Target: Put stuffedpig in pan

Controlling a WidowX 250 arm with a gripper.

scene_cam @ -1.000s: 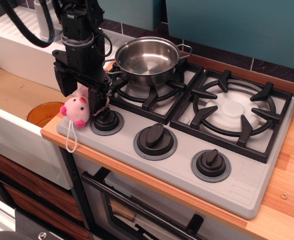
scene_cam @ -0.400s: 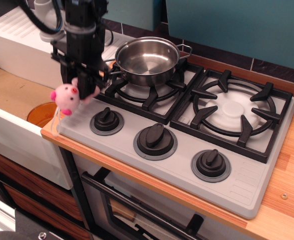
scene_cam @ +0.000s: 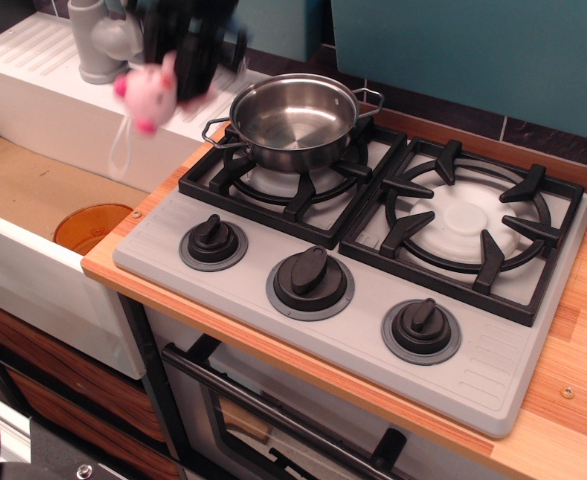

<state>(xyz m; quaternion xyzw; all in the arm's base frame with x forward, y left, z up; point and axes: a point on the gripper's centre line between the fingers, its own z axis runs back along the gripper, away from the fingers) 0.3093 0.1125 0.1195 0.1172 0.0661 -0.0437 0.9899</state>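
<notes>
Stuffedpig (scene_cam: 147, 92) is held up in the air by the claw (scene_cam: 178, 75), clamped on its back end, though the claw is pretty blurred so the exact pinch can't be made out. It's hung near the back left corner of the desk (scene_cam: 573, 380), just to the left of the pan (scene_cam: 293, 120) and not over it, with its white string loop (scene_cam: 121, 150) dangling down below. The pan is seen sitting upright on the back left burner grate (scene_cam: 293, 185) of the stovetop (scene_cam: 473, 350), with nothing inside. Three black knobs (scene_cam: 311, 280) are lined up along the front edge. An orange disc (scene_cam: 88, 225) is spotted down in the sink (scene_cam: 33, 190) at the left edge.
</notes>
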